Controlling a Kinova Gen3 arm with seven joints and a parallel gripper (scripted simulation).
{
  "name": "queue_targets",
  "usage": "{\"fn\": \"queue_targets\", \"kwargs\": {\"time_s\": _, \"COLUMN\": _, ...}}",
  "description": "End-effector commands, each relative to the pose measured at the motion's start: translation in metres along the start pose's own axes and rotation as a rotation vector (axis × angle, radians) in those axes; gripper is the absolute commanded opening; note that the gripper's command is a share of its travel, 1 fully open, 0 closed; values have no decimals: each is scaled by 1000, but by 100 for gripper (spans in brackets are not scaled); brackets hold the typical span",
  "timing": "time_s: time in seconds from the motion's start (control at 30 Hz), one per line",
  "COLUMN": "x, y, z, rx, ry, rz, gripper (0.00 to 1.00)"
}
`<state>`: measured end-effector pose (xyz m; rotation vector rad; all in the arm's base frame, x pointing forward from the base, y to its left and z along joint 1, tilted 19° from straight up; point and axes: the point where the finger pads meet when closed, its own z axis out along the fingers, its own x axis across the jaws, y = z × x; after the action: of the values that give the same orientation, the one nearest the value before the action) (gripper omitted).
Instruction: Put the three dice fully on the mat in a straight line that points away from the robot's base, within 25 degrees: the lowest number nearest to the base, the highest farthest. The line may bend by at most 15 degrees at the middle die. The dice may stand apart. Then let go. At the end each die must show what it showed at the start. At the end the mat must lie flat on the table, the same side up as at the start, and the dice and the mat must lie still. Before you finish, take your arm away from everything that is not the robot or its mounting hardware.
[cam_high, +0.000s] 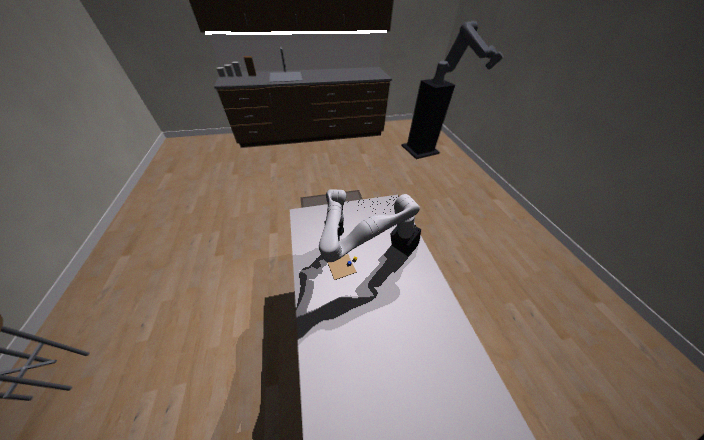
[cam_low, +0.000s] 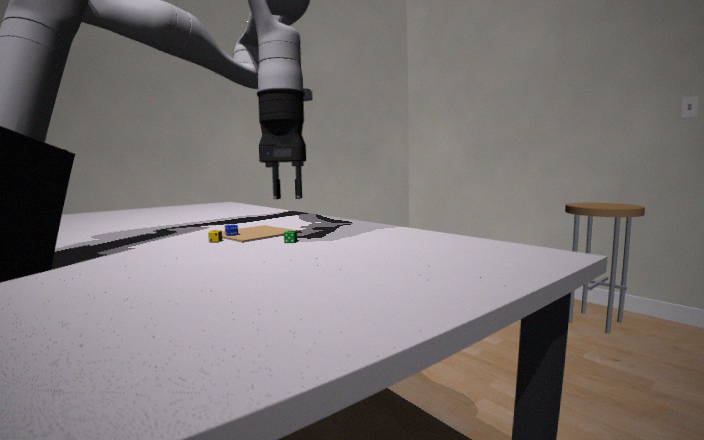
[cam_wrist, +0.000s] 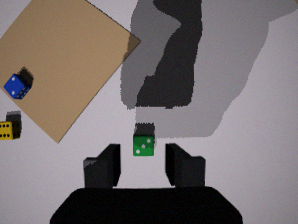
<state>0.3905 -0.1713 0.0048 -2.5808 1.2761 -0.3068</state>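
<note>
A tan mat (cam_low: 256, 232) lies flat on the white table; it also shows in the wrist view (cam_wrist: 63, 56) and in the top view (cam_high: 342, 268). A blue die (cam_low: 231, 229) (cam_wrist: 17, 86) sits on the mat near one edge. A yellow die (cam_low: 214, 236) (cam_wrist: 5, 129) sits on the table just off the mat. A green die (cam_low: 290, 236) (cam_wrist: 143, 145) sits on the table off the mat's other side. My gripper (cam_low: 286, 196) (cam_wrist: 142, 158) hangs well above the table, over the green die, fingers partly open with nothing between them.
The arm's black base (cam_low: 28, 202) stands at the left of the table. A wooden stool (cam_low: 603, 259) stands on the floor beyond the table's right edge. The arm's dark shadow (cam_wrist: 173, 50) falls beside the mat.
</note>
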Motion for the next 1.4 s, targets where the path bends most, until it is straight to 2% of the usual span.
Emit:
{"fn": "queue_targets", "kwargs": {"time_s": 0.0, "x": 0, "y": 0, "z": -1, "rx": 1, "ry": 1, "rz": 0, "gripper": 70}}
{"fn": "queue_targets", "kwargs": {"time_s": 0.77, "x": 0, "y": 0, "z": 1, "rx": 1, "ry": 1, "rz": 0, "gripper": 70}}
{"fn": "queue_targets", "kwargs": {"time_s": 1.37, "x": 1, "y": -1, "z": 19, "rx": 0, "ry": 1, "rz": 0, "gripper": 70}}
